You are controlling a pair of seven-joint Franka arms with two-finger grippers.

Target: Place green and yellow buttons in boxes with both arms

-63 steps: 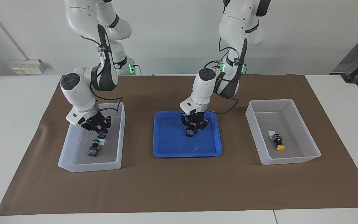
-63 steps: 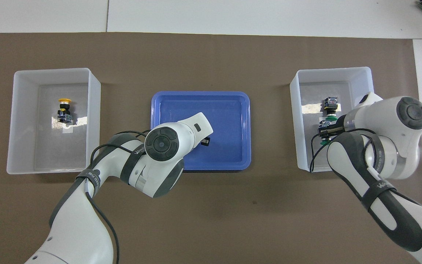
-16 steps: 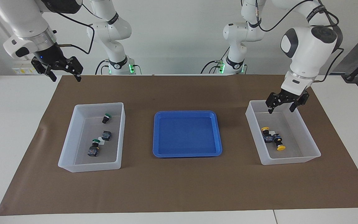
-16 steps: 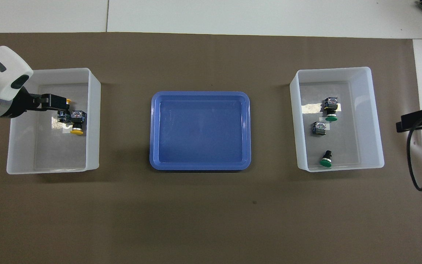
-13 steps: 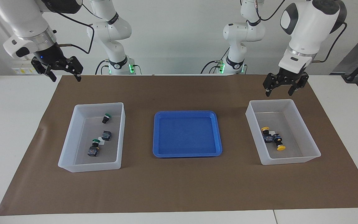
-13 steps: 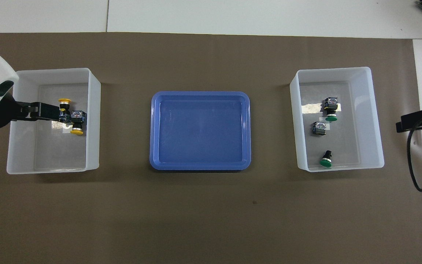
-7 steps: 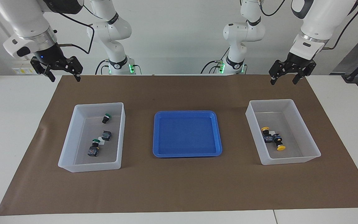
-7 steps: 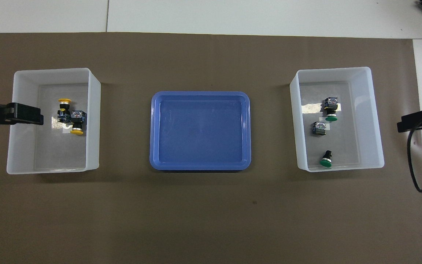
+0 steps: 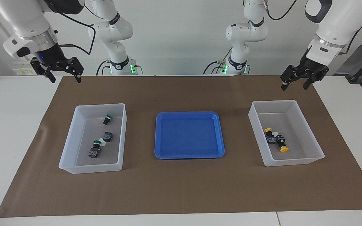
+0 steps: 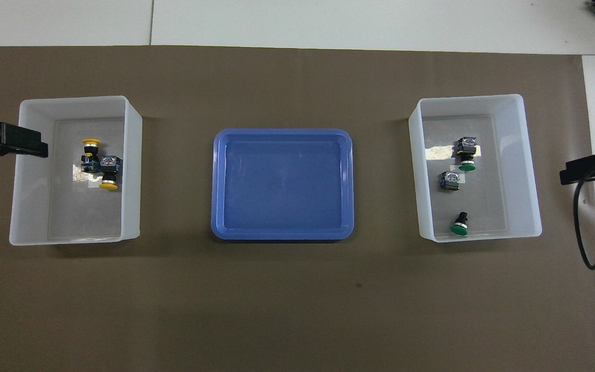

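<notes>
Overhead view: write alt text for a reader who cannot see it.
A shallow blue tray sits bare at the centre of a brown mat, between two translucent white boxes. The box at the left arm's end holds two yellow buttons; the box at the right arm's end holds green buttons. Only the tips of the left gripper and right gripper show at the edges.

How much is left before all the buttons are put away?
Nearly nothing. The yellow buttons lie in one box and the green buttons in the other box. The blue tray holds none. The left gripper and right gripper are open, holding nothing.
</notes>
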